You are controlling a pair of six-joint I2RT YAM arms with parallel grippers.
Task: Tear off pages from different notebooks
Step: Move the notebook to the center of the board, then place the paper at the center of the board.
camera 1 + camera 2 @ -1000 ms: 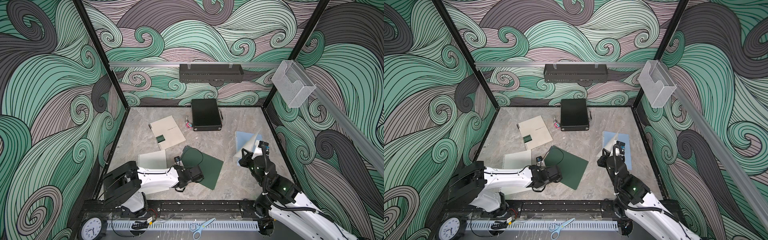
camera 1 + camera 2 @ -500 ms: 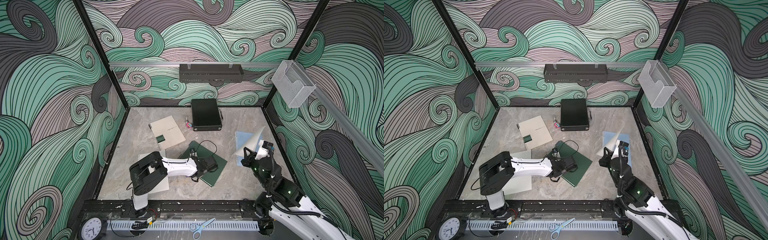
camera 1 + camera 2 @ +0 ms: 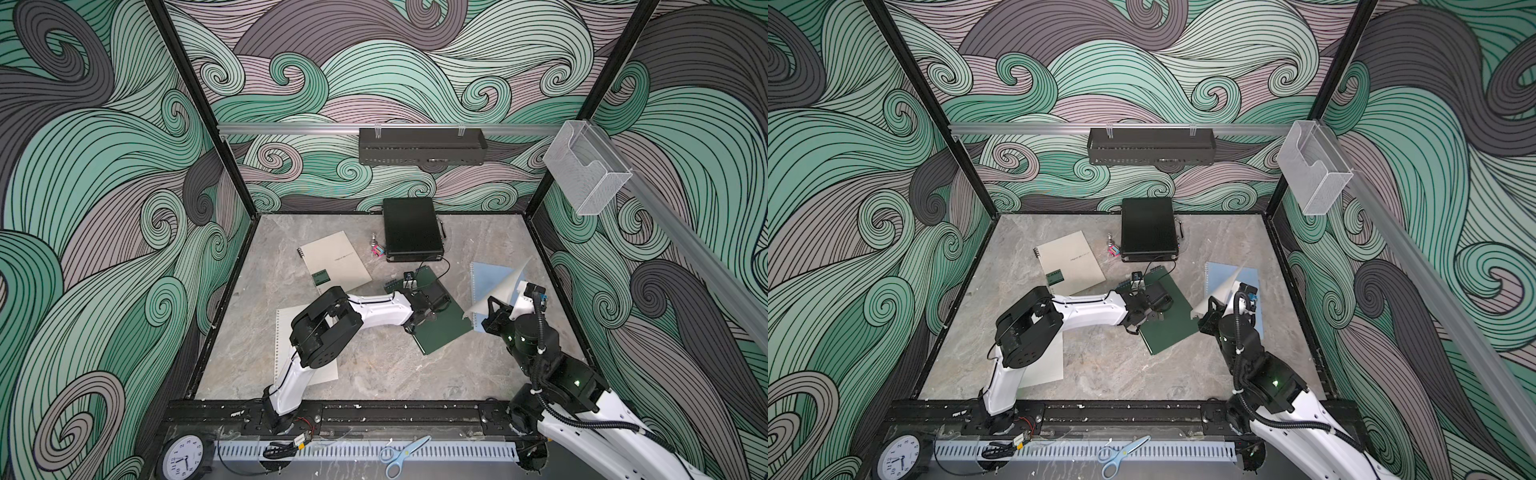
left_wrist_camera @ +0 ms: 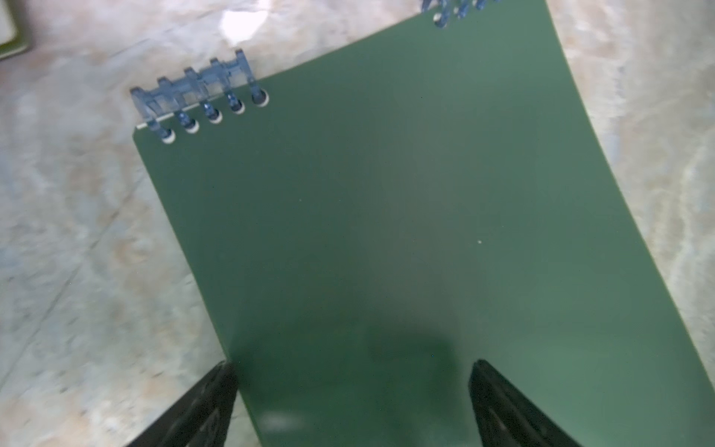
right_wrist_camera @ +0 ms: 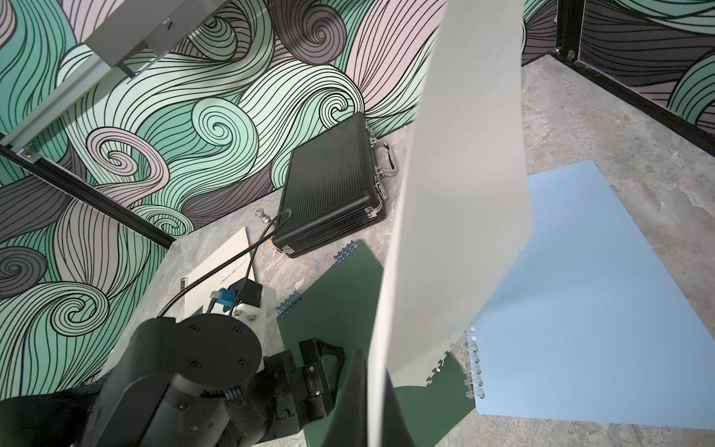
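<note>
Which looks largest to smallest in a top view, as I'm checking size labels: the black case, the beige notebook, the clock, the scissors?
1. black case
2. beige notebook, only slightly smaller, nearly a tie
3. clock
4. scissors
The clock and scissors sit nearer the camera, which may enlarge them.
</note>
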